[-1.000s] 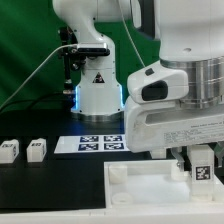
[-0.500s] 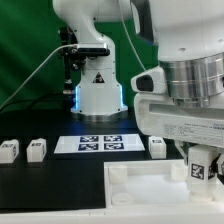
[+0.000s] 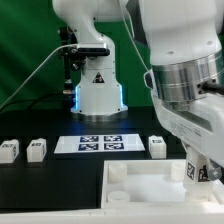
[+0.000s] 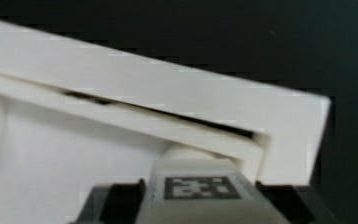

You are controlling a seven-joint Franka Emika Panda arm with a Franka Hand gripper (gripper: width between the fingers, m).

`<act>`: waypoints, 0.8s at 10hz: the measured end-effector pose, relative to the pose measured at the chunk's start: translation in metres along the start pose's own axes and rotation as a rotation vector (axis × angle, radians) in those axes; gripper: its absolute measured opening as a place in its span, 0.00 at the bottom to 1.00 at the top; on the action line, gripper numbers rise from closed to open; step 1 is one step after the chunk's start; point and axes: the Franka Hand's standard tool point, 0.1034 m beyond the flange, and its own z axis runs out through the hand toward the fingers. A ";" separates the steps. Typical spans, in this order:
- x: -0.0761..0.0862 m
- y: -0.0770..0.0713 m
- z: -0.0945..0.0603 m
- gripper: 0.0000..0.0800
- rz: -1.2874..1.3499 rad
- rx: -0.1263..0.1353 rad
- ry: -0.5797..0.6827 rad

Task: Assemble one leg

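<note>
Your gripper (image 4: 197, 204) is clamped on the leg (image 3: 204, 172), a small white plastic block showing a black-and-white square tag. It sits over the white panel (image 3: 140, 182) with a raised rim, at the corner on the exterior view's right.

free: black table (image 3: 50, 195) at the exterior view's left of white panel (image 3: 145, 185) | blocked: gripper (image 3: 203, 178) clamping the leg (image 3: 203, 168) over panel's end at the exterior view's right; spare leg (image 3: 157, 146) just behind panel; marker board (image 3: 100, 143) beside it
</note>
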 end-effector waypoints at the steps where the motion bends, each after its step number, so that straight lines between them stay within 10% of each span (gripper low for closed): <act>1: -0.004 0.000 0.001 0.37 0.038 -0.002 -0.001; 5: -0.005 0.004 0.000 0.78 -0.121 -0.018 -0.006; 8: -0.005 0.009 -0.002 0.81 -0.602 -0.082 0.013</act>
